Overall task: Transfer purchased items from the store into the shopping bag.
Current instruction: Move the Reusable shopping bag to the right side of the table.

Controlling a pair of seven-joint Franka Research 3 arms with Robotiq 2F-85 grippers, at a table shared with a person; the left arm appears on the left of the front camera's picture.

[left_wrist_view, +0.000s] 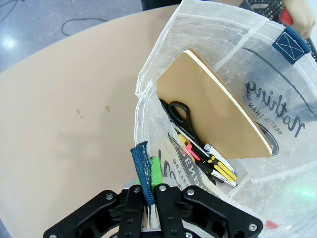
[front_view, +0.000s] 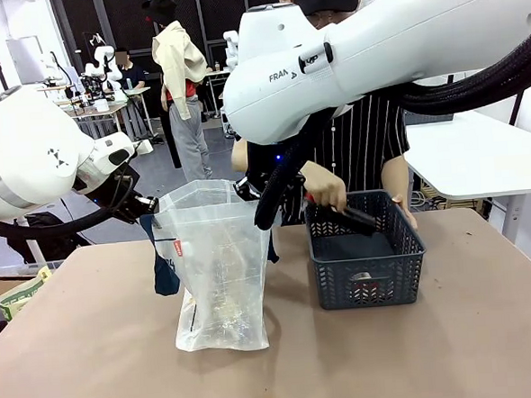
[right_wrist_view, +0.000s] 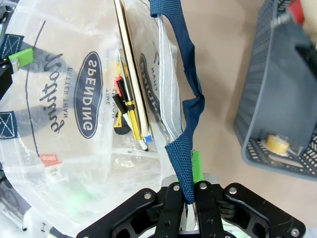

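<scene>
Shopping bag gapes between left gripper and right gripper, each clamped on 1 navy handle; the person's hand, holding a dark item, is nearer the right.

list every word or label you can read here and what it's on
"FRAN": right arm, white casing, word cut off
"Nothing": script on the shopping bag
"BETTER THAN": just under that script
"SPENDING": dark oval on the bag
"TIME": beside that oval, small
red label on the bag: too small to read
</scene>
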